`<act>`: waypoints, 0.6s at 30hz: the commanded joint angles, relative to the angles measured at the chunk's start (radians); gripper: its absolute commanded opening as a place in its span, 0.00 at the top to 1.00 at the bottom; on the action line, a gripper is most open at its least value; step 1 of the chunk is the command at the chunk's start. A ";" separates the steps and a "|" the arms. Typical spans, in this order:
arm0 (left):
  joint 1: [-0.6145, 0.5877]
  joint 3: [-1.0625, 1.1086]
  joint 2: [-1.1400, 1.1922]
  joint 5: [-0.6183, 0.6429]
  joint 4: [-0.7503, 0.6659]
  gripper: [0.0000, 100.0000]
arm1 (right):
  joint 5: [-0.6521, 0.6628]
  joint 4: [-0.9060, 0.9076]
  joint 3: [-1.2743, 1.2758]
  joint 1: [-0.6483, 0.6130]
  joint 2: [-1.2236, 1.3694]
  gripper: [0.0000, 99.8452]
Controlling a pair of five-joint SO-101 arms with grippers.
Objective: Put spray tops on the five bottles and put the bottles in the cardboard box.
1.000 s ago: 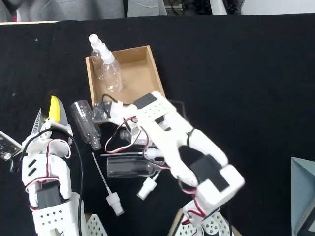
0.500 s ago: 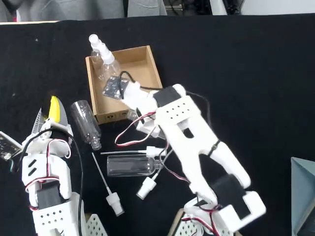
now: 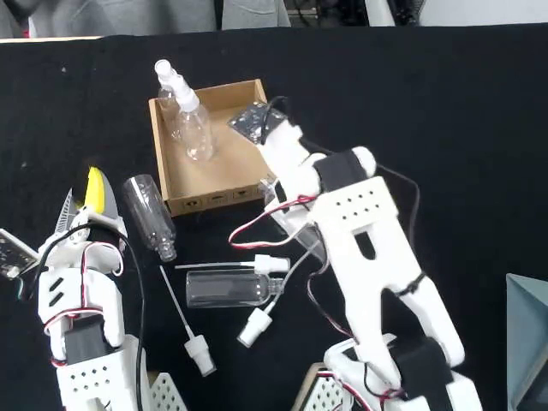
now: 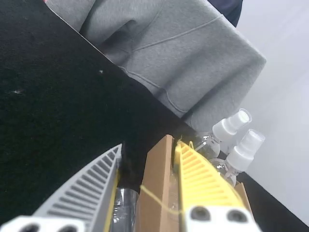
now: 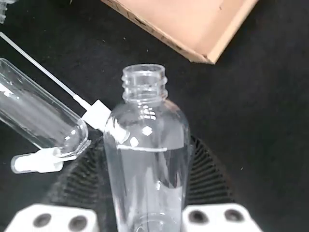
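gripping an uncapped bottle (image 5: 145, 111), the right pincer (image 5: 147, 150) sits just beside a corner of the cardboard box (image 3: 214, 199). left pincer (image 4: 148, 145) hangs released, spread partway apart.

Brown cardboard box (image 3: 233, 158) holds two spray-topped clear plastic bottles (image 3: 193, 128) in its far-left corner. One uncapped bottle (image 5: 145, 159) is held; two other open bottles (image 3: 224, 289) lie before the box, beside loose white spray tops (image 3: 199, 351).
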 commanded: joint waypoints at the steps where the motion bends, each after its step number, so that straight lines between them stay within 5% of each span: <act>1: 0.018 -0.042 -0.009 0.008 -0.017 0.84 | -0.068 0.028 -0.042 0.051 -0.087 0.95; 9: 0.038 -0.044 -0.009 -0.014 -0.009 0.84 | -0.164 -0.103 0.139 0.150 -0.185 0.95; 18: 0.039 -0.242 -0.008 -0.084 0.284 0.84 | -0.166 -0.301 0.372 0.181 -0.364 0.95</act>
